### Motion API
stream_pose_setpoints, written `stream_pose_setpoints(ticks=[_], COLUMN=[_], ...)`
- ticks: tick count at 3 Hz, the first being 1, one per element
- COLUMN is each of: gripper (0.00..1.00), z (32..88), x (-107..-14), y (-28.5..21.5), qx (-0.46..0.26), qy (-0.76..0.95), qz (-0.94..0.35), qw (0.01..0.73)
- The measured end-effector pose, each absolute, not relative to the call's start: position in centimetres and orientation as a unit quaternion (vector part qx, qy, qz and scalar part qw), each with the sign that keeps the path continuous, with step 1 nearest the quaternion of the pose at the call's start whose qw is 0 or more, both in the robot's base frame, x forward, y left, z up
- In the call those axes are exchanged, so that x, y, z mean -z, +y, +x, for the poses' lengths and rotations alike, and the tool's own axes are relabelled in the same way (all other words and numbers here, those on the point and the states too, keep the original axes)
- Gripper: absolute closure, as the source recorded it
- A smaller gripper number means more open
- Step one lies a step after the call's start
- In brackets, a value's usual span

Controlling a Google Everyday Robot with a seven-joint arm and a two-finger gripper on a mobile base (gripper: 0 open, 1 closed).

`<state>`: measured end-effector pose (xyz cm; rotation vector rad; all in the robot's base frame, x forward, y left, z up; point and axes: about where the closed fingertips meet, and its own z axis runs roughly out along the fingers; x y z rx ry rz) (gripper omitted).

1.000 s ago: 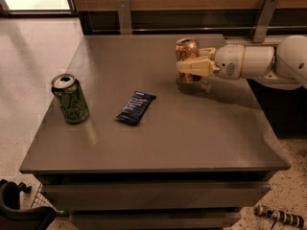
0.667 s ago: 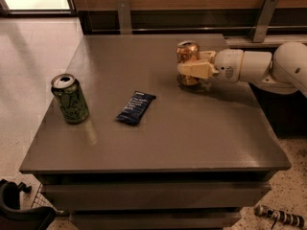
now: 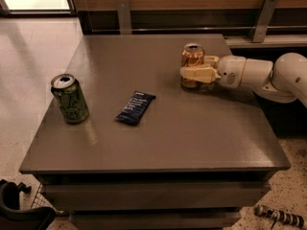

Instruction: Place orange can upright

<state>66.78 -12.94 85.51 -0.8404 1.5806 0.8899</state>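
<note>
The orange can (image 3: 193, 57) stands upright on the grey table (image 3: 158, 143), at its far right part, with its silver top facing up. My gripper (image 3: 195, 74) reaches in from the right on a white arm (image 3: 268, 75). Its cream fingers (image 3: 197, 74) are closed around the can's lower half. The can's base seems to rest on the tabletop.
A green can (image 3: 70, 99) stands upright near the table's left edge. A dark blue snack bar (image 3: 135, 108) lies flat in the middle. A wooden wall with metal brackets (image 3: 123, 13) runs behind the table. The floor is to the left and front.
The gripper and the orange can have shifted slightly to the right and down toward the tabletop. The green can and the snack bar have not moved.
</note>
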Motion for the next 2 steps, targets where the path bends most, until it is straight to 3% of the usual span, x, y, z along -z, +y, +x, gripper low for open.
stream_pose_setpoints(ticks=[1, 2], gripper=[0.85, 0.63], z=[66.78, 66.78], x=[-85.63, -85.67], y=[-12.93, -12.92], qx=[-0.375, -0.375], qy=[0.665, 0.665], qz=[-0.354, -0.354], qw=[0.541, 0.541])
